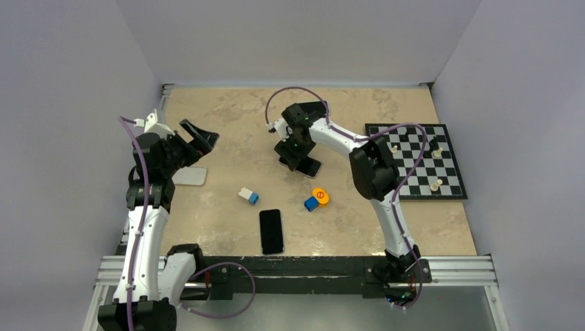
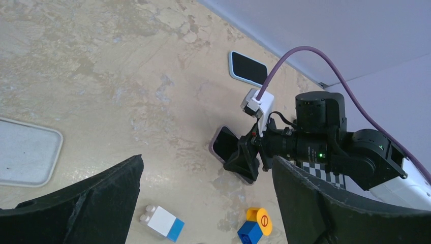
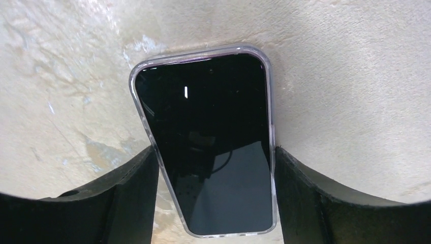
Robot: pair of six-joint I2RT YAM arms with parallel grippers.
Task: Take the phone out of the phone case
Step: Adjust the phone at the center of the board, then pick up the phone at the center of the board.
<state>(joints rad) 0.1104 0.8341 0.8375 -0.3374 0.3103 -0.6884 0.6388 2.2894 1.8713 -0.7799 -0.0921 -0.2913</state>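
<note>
A mottled beige tabletop point(image 1: 227, 117) sits boxed in by plain pale grey walls. Toward the far middle of it lies the black-screened phone point(image 3: 208, 152), face up and flat, sitting inside its clear plastic phone case point(image 3: 272, 127), whose rim runs around the whole screen.

The right gripper point(image 1: 298, 160) is lowered over the phone. In the right wrist view its black fingers point(image 3: 127, 188) stand one on each long side of the case and meet its edges, so the claw is closed about the case at roughly the phone's width.

The left gripper point(image 1: 205, 136) hangs raised over the far left part of the table, well apart from the phone, its claw spread wide with nothing in it. Just on its near side a flat whitish rounded rectangle point(image 1: 190, 176) lies on the table.

Nearer the arms' bases, a second black phone point(image 1: 271, 231) lies flat at the near middle. Between it and the cased phone are a small white-and-blue block point(image 1: 249, 196) and, to its right, a blue block point(image 1: 311, 204) touching an orange round disc point(image 1: 321, 196). On the right side a black-and-white chessboard point(image 1: 414, 162) carries a few pale chess pieces point(image 1: 435, 184).
</note>
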